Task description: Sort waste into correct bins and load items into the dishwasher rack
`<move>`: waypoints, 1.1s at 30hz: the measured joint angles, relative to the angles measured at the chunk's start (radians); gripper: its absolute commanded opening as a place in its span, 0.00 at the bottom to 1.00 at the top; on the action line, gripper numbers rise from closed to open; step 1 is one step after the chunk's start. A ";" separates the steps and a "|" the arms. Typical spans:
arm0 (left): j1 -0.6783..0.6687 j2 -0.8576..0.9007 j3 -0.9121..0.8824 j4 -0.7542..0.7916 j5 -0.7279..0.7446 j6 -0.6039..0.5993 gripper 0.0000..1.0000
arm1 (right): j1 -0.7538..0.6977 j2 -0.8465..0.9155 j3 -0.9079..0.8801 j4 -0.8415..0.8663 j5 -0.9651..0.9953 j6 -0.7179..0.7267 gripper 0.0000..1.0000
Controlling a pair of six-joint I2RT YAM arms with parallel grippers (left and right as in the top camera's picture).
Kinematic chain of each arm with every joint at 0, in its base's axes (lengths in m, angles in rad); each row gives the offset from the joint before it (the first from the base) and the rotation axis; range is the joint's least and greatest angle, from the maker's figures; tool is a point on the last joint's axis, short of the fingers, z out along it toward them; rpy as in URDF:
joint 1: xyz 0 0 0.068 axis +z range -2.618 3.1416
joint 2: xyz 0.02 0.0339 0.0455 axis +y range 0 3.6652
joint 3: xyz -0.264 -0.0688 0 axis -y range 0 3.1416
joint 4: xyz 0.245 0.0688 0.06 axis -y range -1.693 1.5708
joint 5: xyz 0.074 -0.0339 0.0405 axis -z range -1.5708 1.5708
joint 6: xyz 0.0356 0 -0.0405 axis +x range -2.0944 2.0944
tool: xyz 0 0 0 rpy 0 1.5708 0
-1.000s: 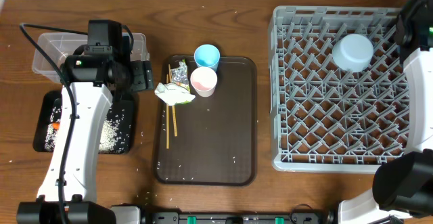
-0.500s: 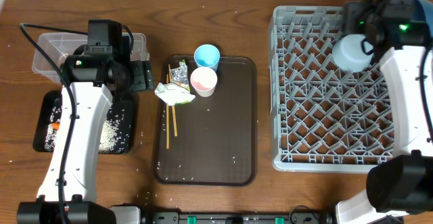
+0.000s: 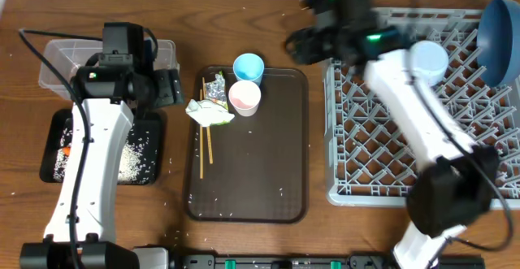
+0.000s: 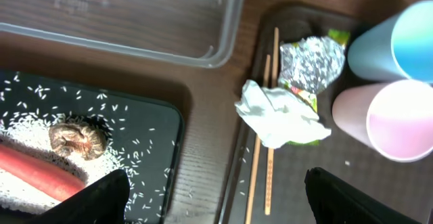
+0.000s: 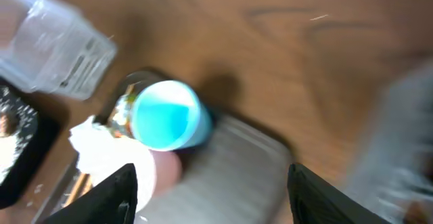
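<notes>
Left gripper (image 4: 216, 183): fingers spread wide, released, nothing between them; it hangs over the strip of wooden surface (image 3: 244, 17) between the bins and the dark brown serving tray (image 3: 252, 180). Just ahead of it on that tray lie the crumpled white napkin (image 4: 277, 112), the yellow-green foil wrapper (image 4: 311, 61) partly under it, and the wooden chopsticks (image 4: 270, 156) along the tray's left edge. The pink cup (image 4: 385, 119) and light blue cup (image 4: 399, 41) stand upright, just beside each other, at the tray's far end. To the left gripper's other side is the black tray (image 4: 135, 136), holding scattered rice grains (image 4: 40, 116), a brownish food lump (image 4: 76, 137) and the orange carrot (image 4: 34, 170); the clear plastic tub (image 4: 135, 14) sits just beyond it. Right gripper (image 5: 213, 183): view motion-blurred, fingers wide apart, released and carrying nothing, above the far edge of the serving tray near the light blue cup. The grey dishwasher rack (image 3: 390, 139) stands right of the tray; the light blue bowl (image 3: 426, 62) rests upside down in it near the far side, and the dark blue bowl (image 3: 497, 29) stands tilted at its far right corner.
</notes>
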State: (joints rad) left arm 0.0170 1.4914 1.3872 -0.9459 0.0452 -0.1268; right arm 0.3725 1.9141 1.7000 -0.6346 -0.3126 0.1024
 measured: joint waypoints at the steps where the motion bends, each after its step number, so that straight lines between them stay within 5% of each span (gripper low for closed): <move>1: 0.005 0.000 0.000 0.003 0.000 -0.005 0.84 | 0.017 0.019 0.000 0.013 0.000 0.014 0.62; 11: 0.040 0.000 0.000 -0.005 0.000 -0.034 0.84 | 0.099 0.148 0.000 0.122 0.018 0.154 0.44; 33: 0.004 0.001 0.000 0.039 0.158 0.023 0.84 | 0.067 0.116 0.000 0.077 -0.042 0.142 0.46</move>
State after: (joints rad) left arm 0.0208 1.4925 1.3872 -0.9070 0.2031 -0.1036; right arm 0.4393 2.0304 1.6997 -0.5575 -0.3550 0.2447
